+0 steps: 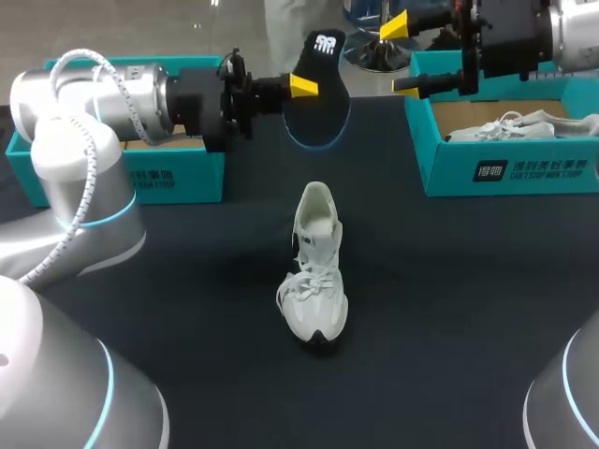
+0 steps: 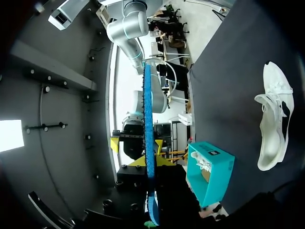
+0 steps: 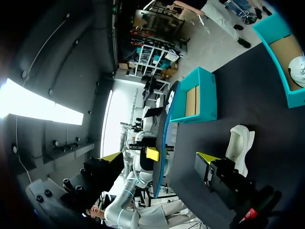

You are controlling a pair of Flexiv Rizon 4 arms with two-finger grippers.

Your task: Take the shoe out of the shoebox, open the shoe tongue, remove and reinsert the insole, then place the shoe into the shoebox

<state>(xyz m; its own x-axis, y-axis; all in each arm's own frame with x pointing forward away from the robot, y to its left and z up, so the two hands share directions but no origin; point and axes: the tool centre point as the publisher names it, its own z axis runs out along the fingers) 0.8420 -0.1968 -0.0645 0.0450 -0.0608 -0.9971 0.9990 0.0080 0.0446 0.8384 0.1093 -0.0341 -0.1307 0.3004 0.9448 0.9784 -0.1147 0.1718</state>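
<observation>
My left gripper point(image 1: 303, 86) is shut on a black insole point(image 1: 318, 79) with a blue edge and holds it in the air over the table's far middle. In the left wrist view the insole point(image 2: 148, 143) shows edge-on as a blue line. My right gripper point(image 1: 401, 56) stands wide open just right of the insole, not touching it. Its yellow tips flank the insole point(image 3: 164, 129) in the right wrist view, where the right gripper point(image 3: 159, 157) faces my left arm. The white shoe point(image 1: 316, 271) stands upright on the dark table's middle, toe toward me, tongue open.
A teal shoebox point(image 1: 505, 168) at the back right holds a second white shoe point(image 1: 524, 124). Another teal box point(image 1: 140, 178) sits at the back left under my left arm. Dark table surface point(image 1: 449, 309) lies on both sides of the shoe.
</observation>
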